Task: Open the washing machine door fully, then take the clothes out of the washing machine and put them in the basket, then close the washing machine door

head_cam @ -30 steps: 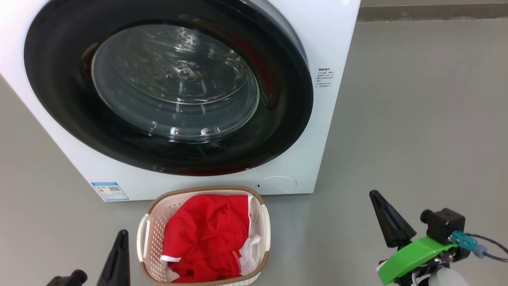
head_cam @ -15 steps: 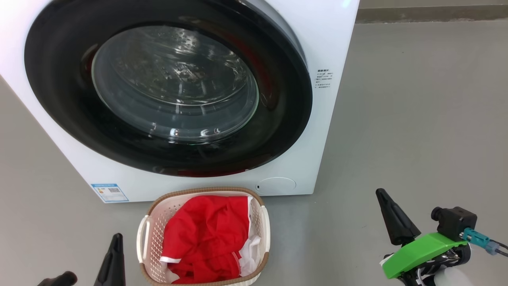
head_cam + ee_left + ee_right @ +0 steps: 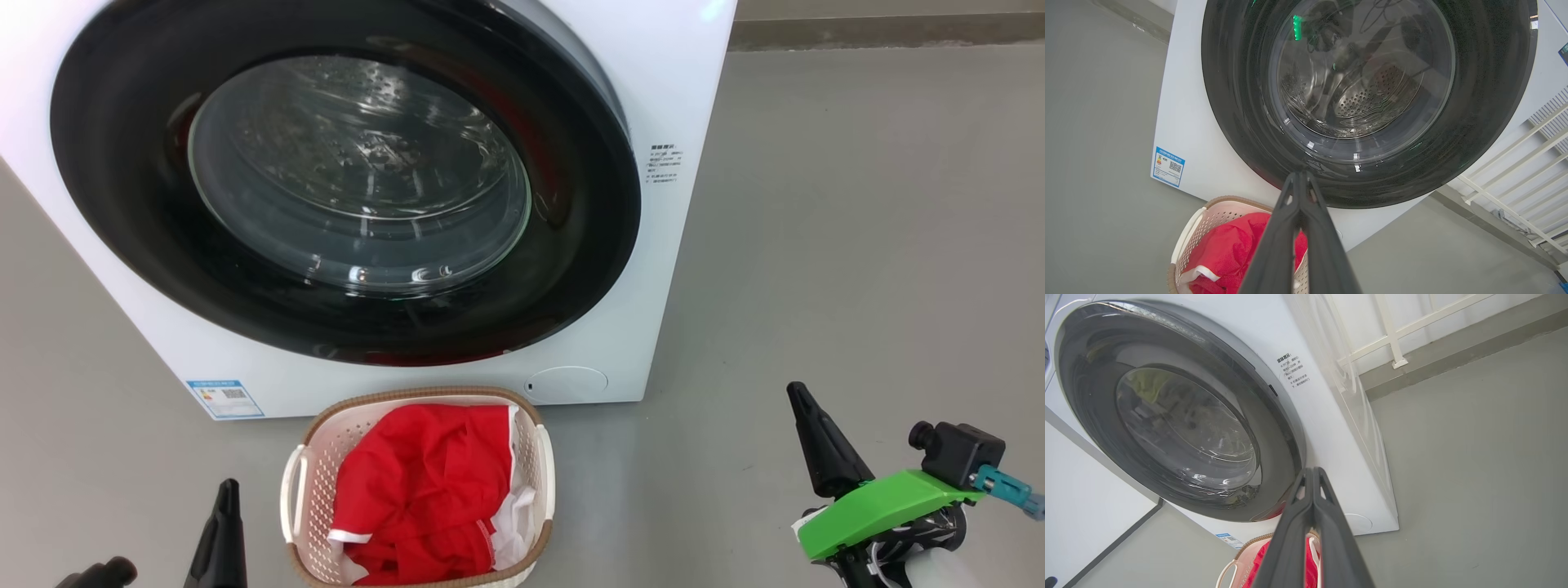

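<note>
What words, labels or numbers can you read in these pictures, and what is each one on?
Blue label, low on the washing machine front: square code and fine print, too small to read.
Black print, on the machine's front beside the door: several short lines, too blurred to read.
Nothing here is clear enough to quote.

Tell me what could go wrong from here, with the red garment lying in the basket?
1. The shut left gripper hangs close beside the basket, so a sideways swing of that arm might knock it over.
2. The washing machine door looks closed, but no latch can be seen. It might not be caught and could drift open.
</note>
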You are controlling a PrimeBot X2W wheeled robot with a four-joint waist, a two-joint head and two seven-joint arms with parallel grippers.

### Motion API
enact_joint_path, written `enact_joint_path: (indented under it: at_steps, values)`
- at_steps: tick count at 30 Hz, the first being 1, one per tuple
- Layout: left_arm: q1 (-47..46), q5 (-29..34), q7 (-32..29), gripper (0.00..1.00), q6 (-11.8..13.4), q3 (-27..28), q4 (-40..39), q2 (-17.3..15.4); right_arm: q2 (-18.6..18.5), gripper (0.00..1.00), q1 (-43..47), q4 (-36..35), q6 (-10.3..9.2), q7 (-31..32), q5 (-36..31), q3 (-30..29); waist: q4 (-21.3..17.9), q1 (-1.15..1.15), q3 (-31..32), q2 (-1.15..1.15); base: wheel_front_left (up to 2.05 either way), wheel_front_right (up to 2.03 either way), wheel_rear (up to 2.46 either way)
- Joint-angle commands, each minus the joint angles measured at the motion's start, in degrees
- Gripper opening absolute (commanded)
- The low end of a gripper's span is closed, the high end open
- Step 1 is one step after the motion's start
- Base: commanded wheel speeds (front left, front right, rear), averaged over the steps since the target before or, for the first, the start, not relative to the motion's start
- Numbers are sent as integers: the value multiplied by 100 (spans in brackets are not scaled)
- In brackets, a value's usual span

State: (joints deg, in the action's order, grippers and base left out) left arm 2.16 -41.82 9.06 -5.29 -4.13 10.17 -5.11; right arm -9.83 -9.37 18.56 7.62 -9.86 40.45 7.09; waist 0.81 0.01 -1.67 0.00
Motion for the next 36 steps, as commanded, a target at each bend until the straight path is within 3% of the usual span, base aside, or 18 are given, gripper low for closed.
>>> enact_joint_path:
  at_steps: [1, 36]
  values:
    - [-237, -105, -43, 0, -53, 107, -110, -47, -24, 0, -70, -163, -3, 29, 146, -29, -1, -1, 1, 0, 0, 0, 0]
    - [-467, -2012, -621, 0, -117, 470, 83, 51, 234, 0, 83, -276, -7, 628, 2106, -518, -32, -1, 59, 0, 0, 0, 0]
